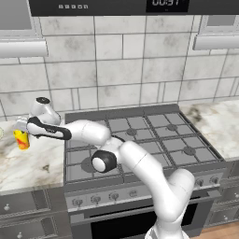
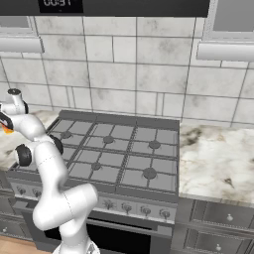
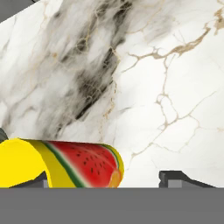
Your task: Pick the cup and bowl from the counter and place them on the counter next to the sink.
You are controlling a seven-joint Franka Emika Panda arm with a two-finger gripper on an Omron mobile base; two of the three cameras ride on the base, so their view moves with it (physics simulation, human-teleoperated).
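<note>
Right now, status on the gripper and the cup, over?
Gripper at the cup, jaws astride it, grip not confirmed. Cup over the counter, left of the stove. Nothing in the way.

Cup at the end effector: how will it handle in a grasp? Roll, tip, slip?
The cup looks rigid, small and cylindrical, so it is probably light. Its smooth curved wall could slip or twist between flat fingers. On the polished marble counter, a sideways nudge would likely slide or tip it, and once tipped it would roll.

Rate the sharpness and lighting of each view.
Left base view: soft, even light, the cup blurry beside the pincer. Right base view: flat, no glare on the counter. Hand view: crisp marble veins, the cup's watermelon print sharp, cropped below.
</note>
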